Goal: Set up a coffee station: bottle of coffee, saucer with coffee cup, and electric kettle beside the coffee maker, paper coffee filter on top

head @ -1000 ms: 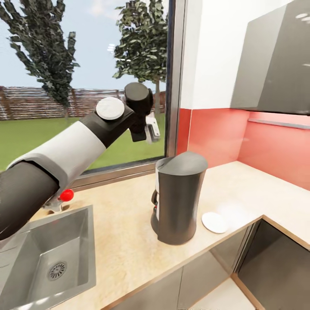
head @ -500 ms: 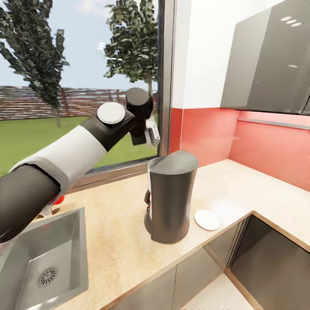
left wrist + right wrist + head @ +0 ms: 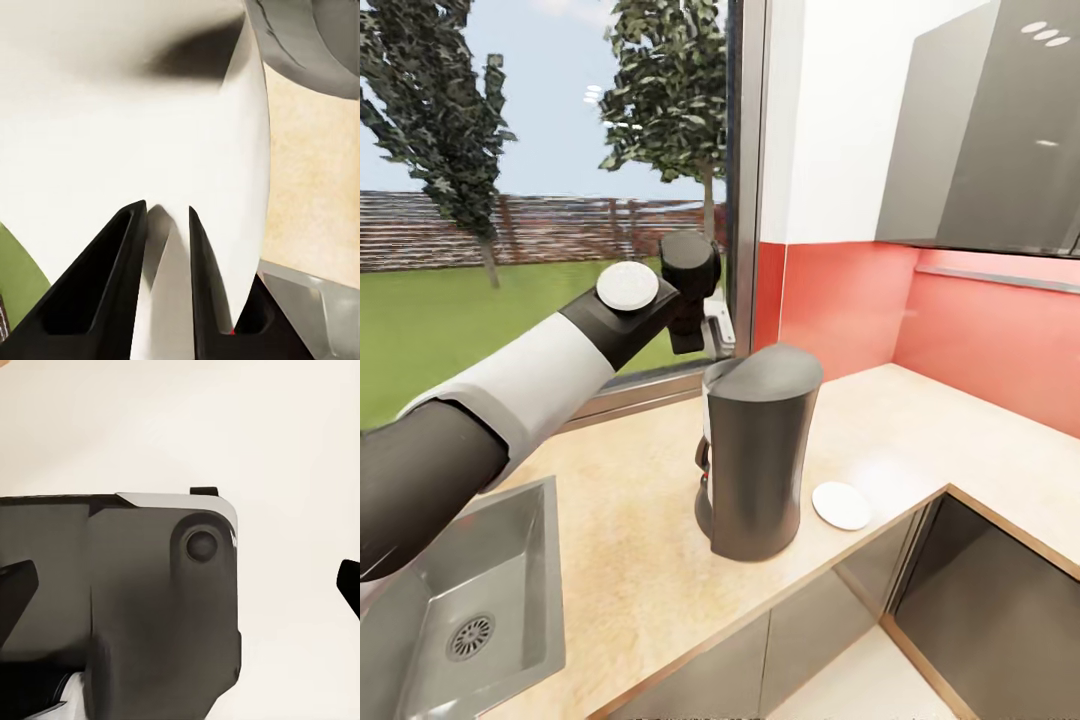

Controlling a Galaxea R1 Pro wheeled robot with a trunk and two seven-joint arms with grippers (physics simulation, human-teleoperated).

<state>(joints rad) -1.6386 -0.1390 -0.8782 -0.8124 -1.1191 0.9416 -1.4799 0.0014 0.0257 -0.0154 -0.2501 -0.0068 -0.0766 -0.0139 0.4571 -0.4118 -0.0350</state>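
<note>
Steel sink (image 3: 530, 600) at far left of the head view, then the left arm reaching over the beige countertop (image 3: 630, 520) toward the window, left gripper (image 3: 718, 325) just behind and above the dark coffee maker (image 3: 755, 450), white saucer (image 3: 842, 505) just right of the maker near the counter edge. Left wrist view adds what the head view hides: left gripper (image 3: 166, 225) pinched on a white paper coffee filter (image 3: 135, 127), fingers nearly closed on a fold. Right wrist view: spread dark fingertips (image 3: 16, 585) wide apart, holding nothing, over a dark panel against pale floor.
</note>
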